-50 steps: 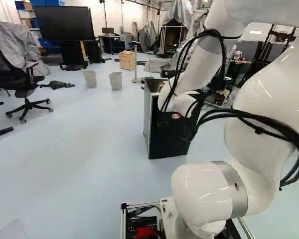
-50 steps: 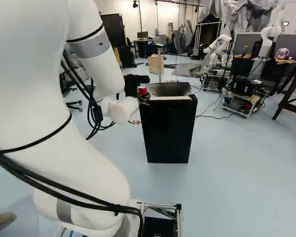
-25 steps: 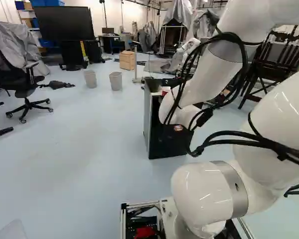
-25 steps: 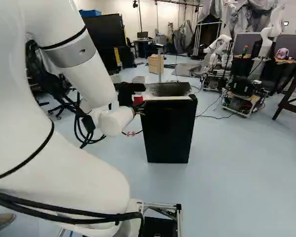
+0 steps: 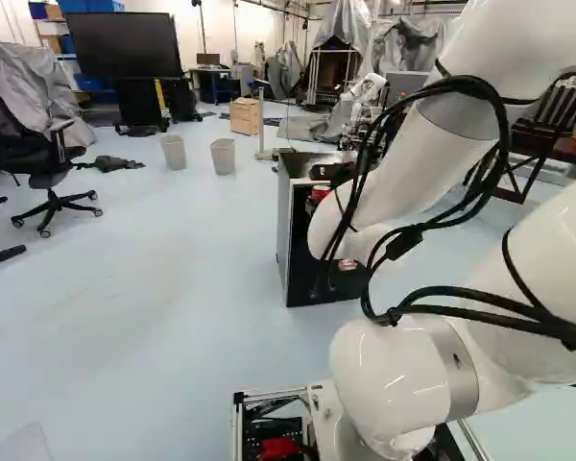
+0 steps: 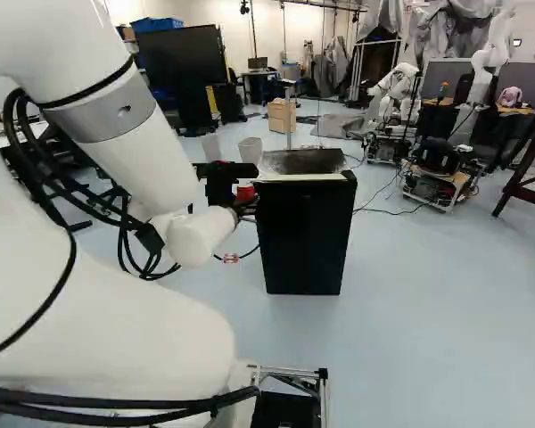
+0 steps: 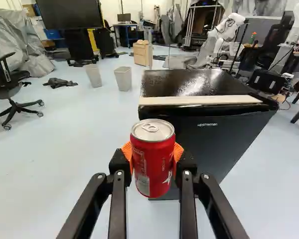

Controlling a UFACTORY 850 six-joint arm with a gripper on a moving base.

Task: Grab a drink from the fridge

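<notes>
Pale floor (image 7: 55, 149) spreads wide across the room, giving my arm open space beside the fridge. The red can (image 7: 153, 159) is the drink, upright just in front of the fridge's left edge in the wrist view. My jaws are closed on its body, an orange pad (image 7: 127, 151) showing at one side and another opposite. I judge the soft pads hug the round wall so it won't slip, and the grip sits low enough to leave lid and tab free. Keeping it upright should spare the contents a tumble.

Behind it is the fridge (image 7: 209, 139), its black front looking shut, a pale strip (image 7: 199, 100) along the top's near edge; I can't tell why that's there. My white arm (image 6: 116, 107) reaches ahead, its black cables (image 5: 499, 144) in slack loops, presumably so the wrist can turn. Two bins (image 7: 123, 78) stand well beyond.

I reckon the grab is done; next I'd carry it off level, minding the fridge's corner and not squeezing harder.
</notes>
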